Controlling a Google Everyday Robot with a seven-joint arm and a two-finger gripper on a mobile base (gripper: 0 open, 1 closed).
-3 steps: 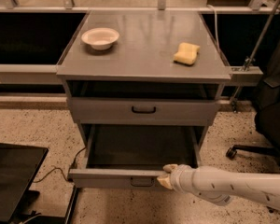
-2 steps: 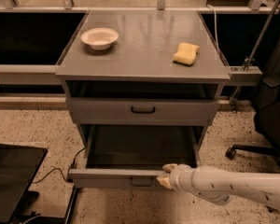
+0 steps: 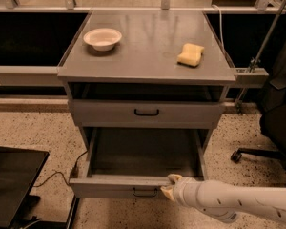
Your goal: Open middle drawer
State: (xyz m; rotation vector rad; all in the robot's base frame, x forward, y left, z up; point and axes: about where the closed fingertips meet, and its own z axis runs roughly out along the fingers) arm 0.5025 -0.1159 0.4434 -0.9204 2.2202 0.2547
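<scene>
The middle drawer (image 3: pixel 109 185) is a shallow grey metal drawer with a small black loop handle (image 3: pixel 144 192). It stands pulled far out at the bottom of the grey cabinet, and its inside looks empty. The top drawer (image 3: pixel 190 113), with a taller front and a black handle, is shut above it. No lower drawer shows. My gripper (image 3: pixel 169 185), tan-tipped on a white arm (image 3: pixel 233 202) reaching in from the lower right, sits at the pulled-out drawer's front rim, just right of the handle.
On the cabinet top (image 3: pixel 148 46) are a white bowl (image 3: pixel 102 38) at the left and a yellow sponge (image 3: pixel 190 54) at the right. A black flat object (image 3: pixel 12 182) and a cable (image 3: pixel 57 175) lie on the floor at the left. An office chair base (image 3: pixel 257 154) is at the right.
</scene>
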